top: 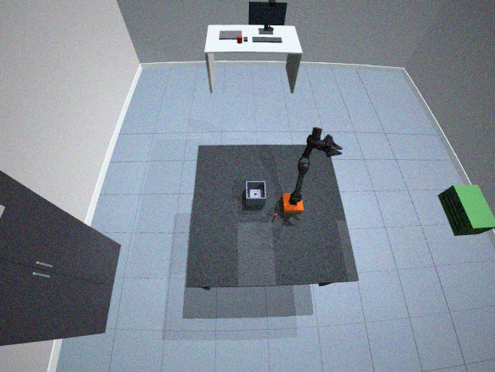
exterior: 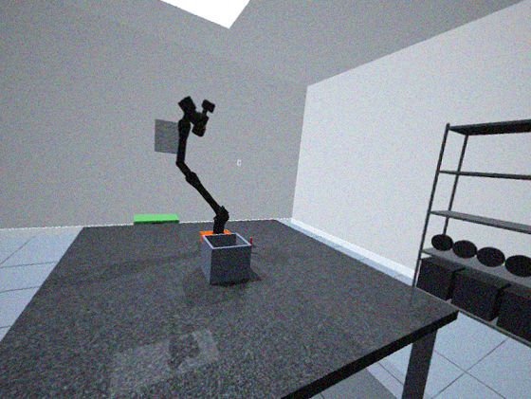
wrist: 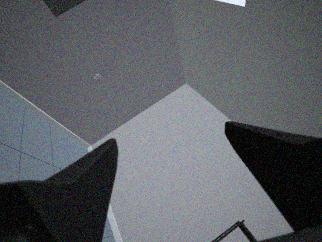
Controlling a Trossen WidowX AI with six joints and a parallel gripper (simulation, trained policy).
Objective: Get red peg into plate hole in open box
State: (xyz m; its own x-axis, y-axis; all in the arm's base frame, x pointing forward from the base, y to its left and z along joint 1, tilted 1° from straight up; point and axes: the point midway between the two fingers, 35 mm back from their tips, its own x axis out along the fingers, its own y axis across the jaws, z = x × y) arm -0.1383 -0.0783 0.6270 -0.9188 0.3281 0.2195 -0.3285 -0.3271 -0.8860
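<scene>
The small red peg (top: 276,214) (exterior: 250,240) stands upright on the dark table, between the box and the arm's orange base but nearer the front edge in the top view. The open grey box (top: 255,204) (exterior: 231,264) stands on the table beside the orange base. A light plate (top: 251,193) with a dark hole shows at its bottom in the top view; the exterior view does not show the inside bottom. My gripper (top: 341,151) (wrist: 172,135) is open and empty, raised high above the table and far from the peg and the box. The wrist view shows neither of them.
The orange base (top: 287,207) (exterior: 206,234) carries the arm, right beside the box. The dark table (top: 224,256) (exterior: 292,319) has its edges in view. A white desk (top: 251,47) with a monitor, a green-topped block (top: 472,200), a dark cabinet (top: 60,291) and a shelf rack (exterior: 501,224) stand away from the table.
</scene>
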